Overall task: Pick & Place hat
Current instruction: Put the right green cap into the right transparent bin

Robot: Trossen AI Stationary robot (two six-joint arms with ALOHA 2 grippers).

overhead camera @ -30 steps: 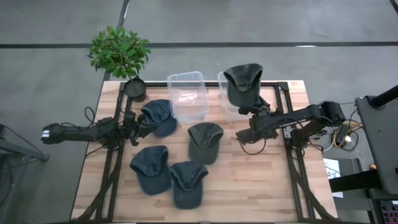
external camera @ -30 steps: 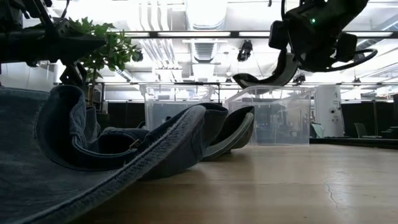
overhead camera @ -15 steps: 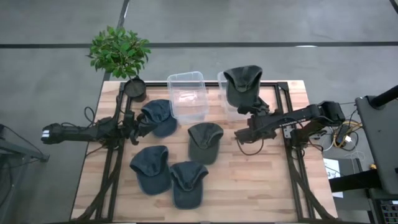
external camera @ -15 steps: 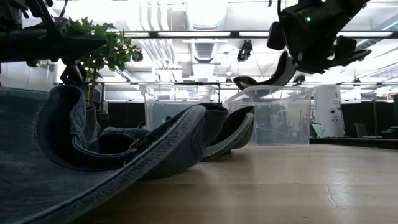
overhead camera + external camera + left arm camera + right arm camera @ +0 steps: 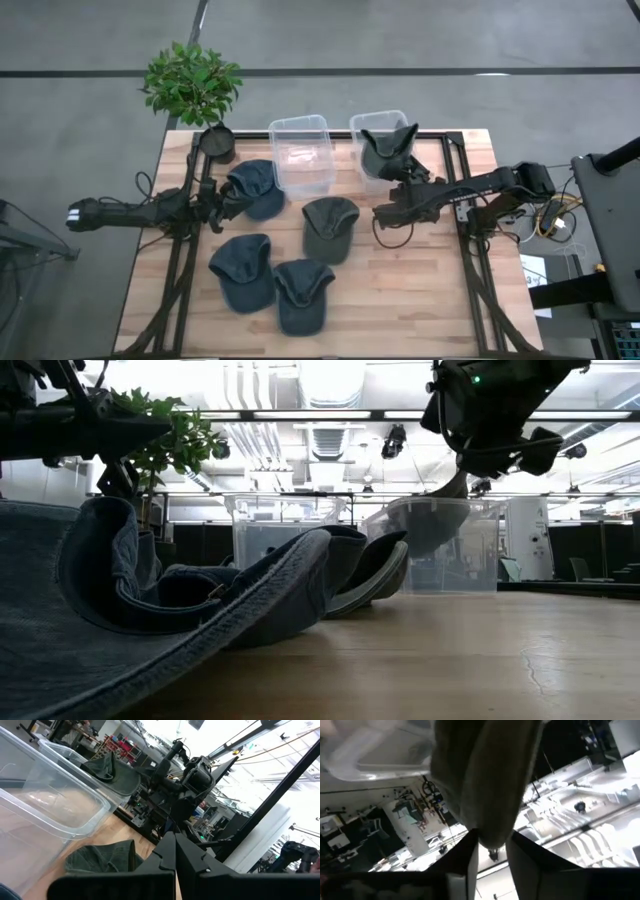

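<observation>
Wooden table (image 5: 420, 290) under bright shop lights. Green hat (image 5: 385, 152) hangs half inside the right clear bin (image 5: 372, 124), brim pinched in the right gripper (image 5: 403, 172). Step looks like placing; next move likely calls for letting go, then lifting clear of the bin rim. Left gripper (image 5: 213, 207), fingers together and empty, waits by the blue hat (image 5: 255, 186). Right table edge has free room.

Potted plant (image 5: 191, 83) on wooden table (image 5: 420, 300)

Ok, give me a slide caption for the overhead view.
Right gripper lowers a green hat into the right clear bin; four hats lie on the table.
</observation>
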